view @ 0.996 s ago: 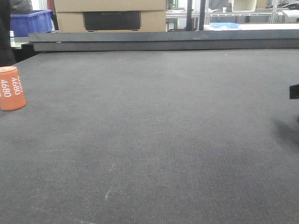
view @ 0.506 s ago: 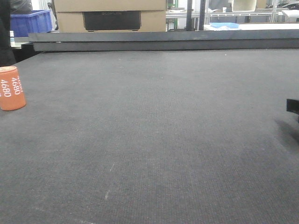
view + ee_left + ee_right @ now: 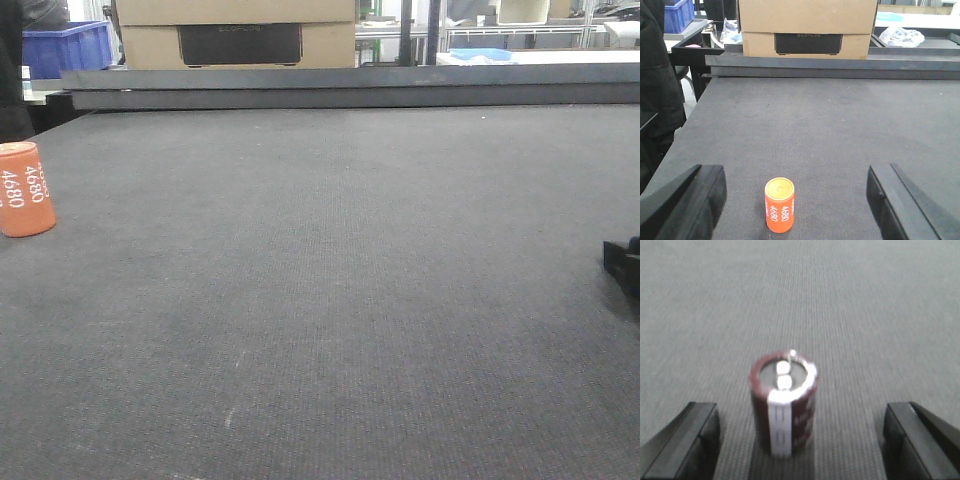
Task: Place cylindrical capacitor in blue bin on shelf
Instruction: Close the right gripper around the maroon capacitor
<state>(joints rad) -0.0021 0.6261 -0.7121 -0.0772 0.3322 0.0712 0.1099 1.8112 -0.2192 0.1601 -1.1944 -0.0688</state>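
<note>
A dark red cylindrical capacitor (image 3: 784, 402) with a white stripe and two metal terminals on top stands upright on the grey mat, blurred. It sits between the wide-apart fingers of my open right gripper (image 3: 801, 437), slightly left of centre and touching neither finger. Only a black part of the right gripper (image 3: 624, 264) shows at the right edge of the front view. An orange cylinder (image 3: 779, 205) printed "4680" stands upright between the fingers of my open left gripper (image 3: 796, 200), untouched. That same orange cylinder (image 3: 24, 189) shows at the far left. A blue bin (image 3: 66, 46) stands behind the table, back left.
Stacked cardboard boxes (image 3: 236, 32) sit behind a dark raised rail (image 3: 350, 86) along the table's far edge. A metal shelf frame (image 3: 500, 32) shows at the back right. A person in dark clothes (image 3: 657, 95) stands by the left table edge.
The black part of my right gripper at the right edge of the front view has dropped lower and come slightly left. The orange cylinder has not moved.
</note>
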